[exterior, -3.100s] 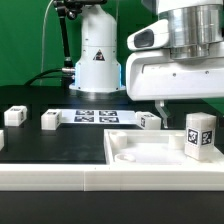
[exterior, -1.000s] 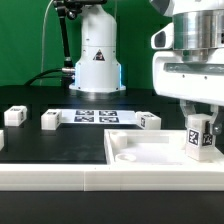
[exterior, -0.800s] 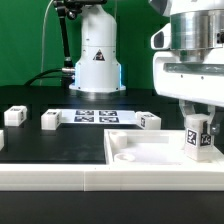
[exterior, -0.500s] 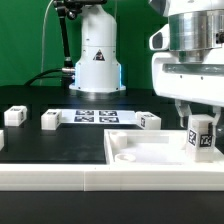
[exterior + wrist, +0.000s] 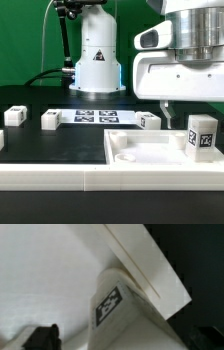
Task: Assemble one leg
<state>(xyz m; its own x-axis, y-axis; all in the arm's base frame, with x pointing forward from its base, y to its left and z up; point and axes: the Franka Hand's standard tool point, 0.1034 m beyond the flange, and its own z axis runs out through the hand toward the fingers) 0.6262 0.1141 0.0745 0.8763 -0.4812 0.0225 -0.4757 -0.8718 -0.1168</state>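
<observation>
Nearest you, a large flat white panel [image 5: 150, 150] with recessed corners lies on the black bench [image 5: 60, 150]. The leg [image 5: 202, 133], a stubby white block with a tag facing you, stands upright on the panel's near corner at the exterior view's right, probably seated over its mounting spot. The gripper [image 5: 172, 108] hangs above and beside it; in the wrist view the jaws sit wide on either side of the leg [image 5: 120, 308], released and not touching it. Beyond the panel, four more white blocks [image 5: 47, 120] rest apart on the bench, likely waiting their turn. Behind them lies the marker board [image 5: 95, 116]. Farthest back stands a white robot base [image 5: 97, 50] before a green wall [image 5: 25, 40].
</observation>
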